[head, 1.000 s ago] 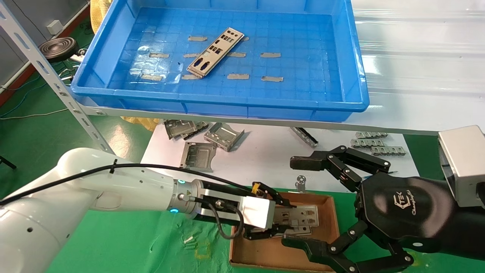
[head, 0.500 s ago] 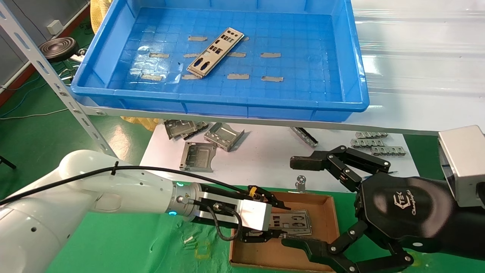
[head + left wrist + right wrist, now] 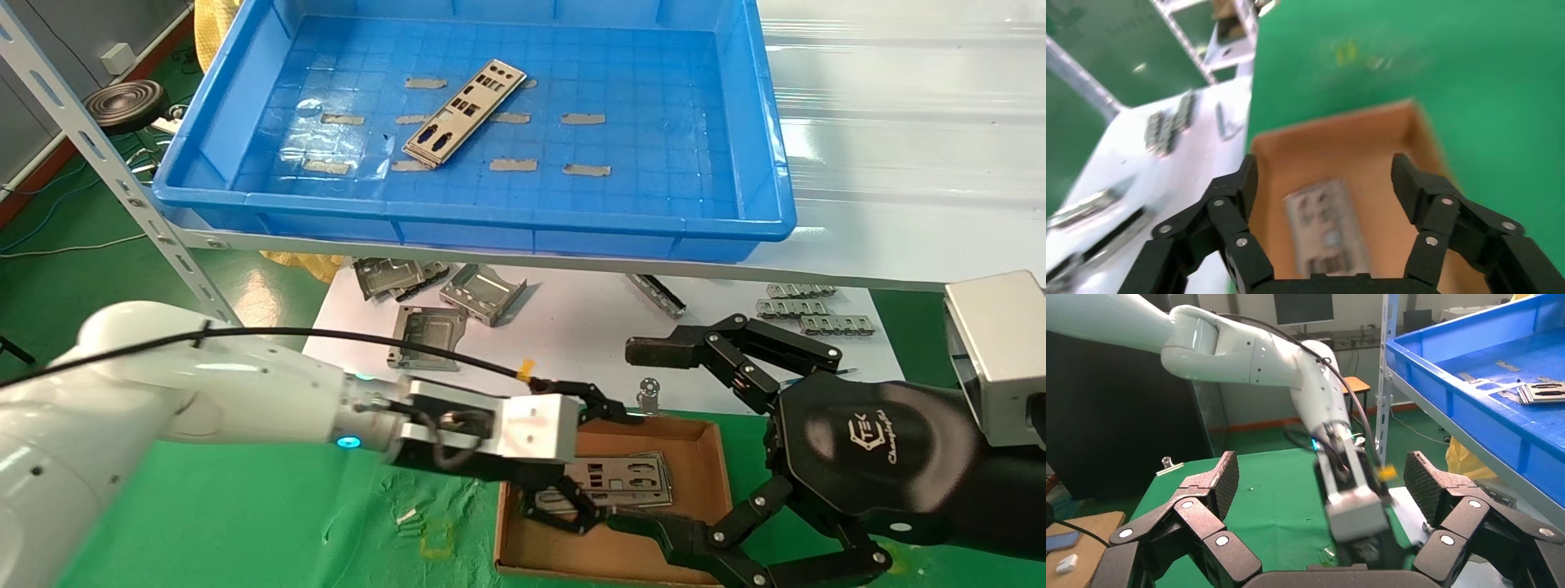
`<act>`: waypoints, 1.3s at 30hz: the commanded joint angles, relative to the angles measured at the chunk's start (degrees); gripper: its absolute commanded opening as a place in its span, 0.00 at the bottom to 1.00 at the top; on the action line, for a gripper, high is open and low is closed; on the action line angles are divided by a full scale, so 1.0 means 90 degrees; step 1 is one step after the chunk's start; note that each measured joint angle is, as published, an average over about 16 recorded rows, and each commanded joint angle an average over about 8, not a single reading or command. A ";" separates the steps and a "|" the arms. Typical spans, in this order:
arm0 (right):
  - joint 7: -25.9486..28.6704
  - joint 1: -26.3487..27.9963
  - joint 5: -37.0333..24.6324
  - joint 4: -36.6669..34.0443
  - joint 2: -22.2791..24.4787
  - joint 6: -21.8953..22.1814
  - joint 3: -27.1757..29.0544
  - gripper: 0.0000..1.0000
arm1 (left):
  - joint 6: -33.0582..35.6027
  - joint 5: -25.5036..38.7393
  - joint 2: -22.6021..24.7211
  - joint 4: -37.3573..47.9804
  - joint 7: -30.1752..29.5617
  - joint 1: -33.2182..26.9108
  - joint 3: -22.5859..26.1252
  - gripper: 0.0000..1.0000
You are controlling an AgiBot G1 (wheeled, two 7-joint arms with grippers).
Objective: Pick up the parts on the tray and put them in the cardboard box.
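Since the left gripper (image 3: pixel 603 467) is hovering over the cardboard box (image 3: pixel 711 457) with its fingers (image 3: pixel 1232 205) spread and nothing between them, this looks like the tail end of a drop-off: a couple of parts (image 3: pixel 625 480) are lying flat inside the box, right under it. One more plate (image 3: pixel 464 113) is sitting in the blue tray (image 3: pixel 772 208), well beyond the box on the shelf above. The right gripper (image 3: pixel 654 441) is parked just beside the box, fingers wide apart, holding nothing. Next up is probably lifting the left arm clear of the box and reaching up into the tray. That plate is thin and flat, so getting a finger under an edge is looking fiddly.
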 commanded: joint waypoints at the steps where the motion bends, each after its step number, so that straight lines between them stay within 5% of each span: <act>1: 0.0000 0.0000 0.0000 0.0000 0.0000 0.0000 0.0000 1.00 | 0.0372 -0.0222 -0.0084 0.0088 -0.0159 -0.0020 -0.0072 1.00; 10: 0.0000 -0.0002 0.0001 -0.0001 0.0001 0.0002 0.0001 1.00 | 0.1149 -0.0936 -0.0379 0.0507 -0.0816 0.0139 -0.0343 1.00; 18: 0.0000 -0.0001 0.0000 -0.0001 0.0001 0.0001 0.0000 1.00 | 0.1023 -0.0817 -0.0366 0.0363 -0.0733 0.0144 -0.0338 1.00; 39: -0.0001 -0.0001 0.0001 -0.0002 0.0001 0.0001 0.0000 1.00 | 0.0929 -0.1218 -0.1684 -0.1510 -0.1947 0.1016 -0.1484 1.00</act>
